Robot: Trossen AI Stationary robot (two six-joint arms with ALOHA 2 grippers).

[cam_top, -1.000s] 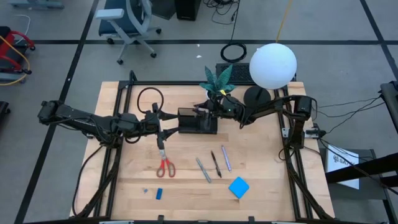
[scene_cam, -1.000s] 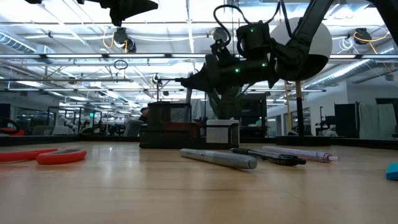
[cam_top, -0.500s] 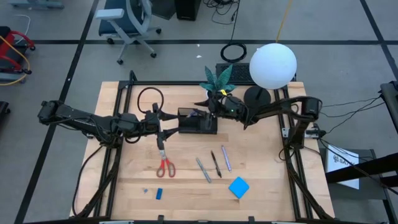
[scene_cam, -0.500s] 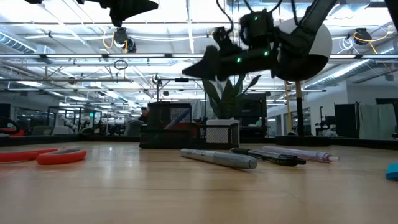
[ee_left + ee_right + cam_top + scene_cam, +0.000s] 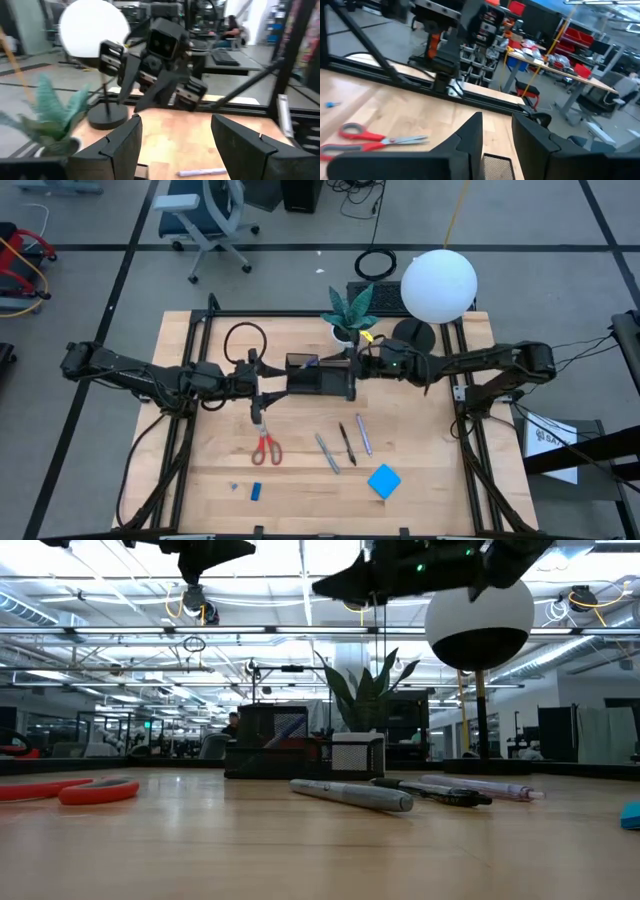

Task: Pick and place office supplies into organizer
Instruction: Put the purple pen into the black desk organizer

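Jaws first: your left gripper (image 5: pixel 268 385) has its jaws apart, nothing between them, hanging just at the 9 o'clock end of the organizer (image 5: pixel 320 377); your right gripper (image 5: pixel 356 366) sits at the organizer's 3 o'clock end, raised above it in the low view, jaws a narrow gap apart in its wrist view and holding nothing you can see. You will find the organizer near the counter's (image 5: pixel 420 470) middle, toward 12 o'clock, with a pen (image 5: pixel 306 363) leaning in its taller section; the plant (image 5: pixel 349 308) stands just beyond it at 1 o'clock, and the white globe lamp (image 5: pixel 438 284) farther toward 2 o'clock. Look toward 6 o'clock for the rest: scissors (image 5: pixel 264 442) at 7 o'clock of the organizer, blades pointing up toward your left gripper; three pens (image 5: pixel 345 443) side by side at 5 o'clock; the blue pad (image 5: pixel 384 481) beyond them near the front edge; the eraser (image 5: pixel 256 491) at 7 o'clock, close to the front edge.
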